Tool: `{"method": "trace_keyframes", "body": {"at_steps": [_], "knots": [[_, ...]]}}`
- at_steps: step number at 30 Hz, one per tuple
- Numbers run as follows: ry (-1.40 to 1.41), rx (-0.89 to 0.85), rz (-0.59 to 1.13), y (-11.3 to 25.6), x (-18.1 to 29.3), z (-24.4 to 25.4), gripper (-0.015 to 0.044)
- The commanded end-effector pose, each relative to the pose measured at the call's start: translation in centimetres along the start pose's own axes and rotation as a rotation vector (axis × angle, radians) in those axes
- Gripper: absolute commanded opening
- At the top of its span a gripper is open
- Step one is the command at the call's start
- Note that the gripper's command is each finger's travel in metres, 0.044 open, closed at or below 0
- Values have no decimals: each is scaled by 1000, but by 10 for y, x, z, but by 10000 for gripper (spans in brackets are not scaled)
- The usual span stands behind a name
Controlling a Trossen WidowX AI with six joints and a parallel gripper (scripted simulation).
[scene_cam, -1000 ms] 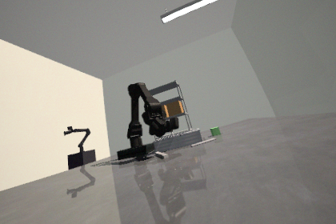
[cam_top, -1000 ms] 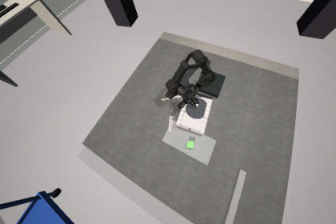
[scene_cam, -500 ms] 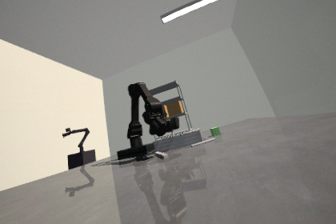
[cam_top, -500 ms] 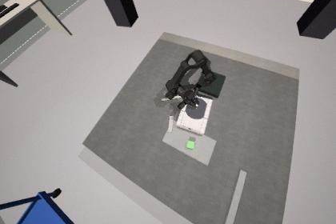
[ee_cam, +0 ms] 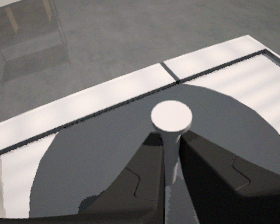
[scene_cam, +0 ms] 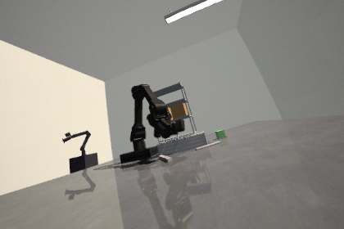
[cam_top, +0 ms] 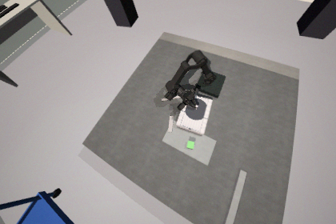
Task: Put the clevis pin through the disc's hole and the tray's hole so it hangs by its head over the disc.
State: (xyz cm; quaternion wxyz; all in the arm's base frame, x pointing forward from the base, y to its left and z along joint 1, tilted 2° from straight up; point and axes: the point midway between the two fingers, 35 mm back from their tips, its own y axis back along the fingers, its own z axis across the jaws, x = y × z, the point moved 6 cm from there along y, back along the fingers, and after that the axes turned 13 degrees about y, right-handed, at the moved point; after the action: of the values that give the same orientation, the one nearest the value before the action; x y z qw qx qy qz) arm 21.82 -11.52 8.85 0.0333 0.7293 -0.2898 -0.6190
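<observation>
The pin (ee_cam: 171, 118) is pinched between my gripper's (cam_top: 194, 105) (ee_cam: 171, 145) fingers, its round head uppermost, above the fingertips. Behind it in the wrist view is the wide dark disc (cam_top: 195, 110) (ee_cam: 105, 145), lying in the pale tray (cam_top: 192, 130) (scene_cam: 184, 144) (ee_cam: 120, 86); I cannot tell whether the pin's lower end is in the hole. Beyond the tray, a green block (cam_top: 190, 145) (scene_cam: 220, 134) sits on a light mat (cam_top: 204, 151).
</observation>
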Motion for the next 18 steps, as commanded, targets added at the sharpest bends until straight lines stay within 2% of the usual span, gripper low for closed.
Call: {"method": "trace_keyframes", "body": {"at_steps": [1,18], "knots": [[-1,2,0,-1,1,-2,0],[0,2,0,-3,1,-9,0]]}}
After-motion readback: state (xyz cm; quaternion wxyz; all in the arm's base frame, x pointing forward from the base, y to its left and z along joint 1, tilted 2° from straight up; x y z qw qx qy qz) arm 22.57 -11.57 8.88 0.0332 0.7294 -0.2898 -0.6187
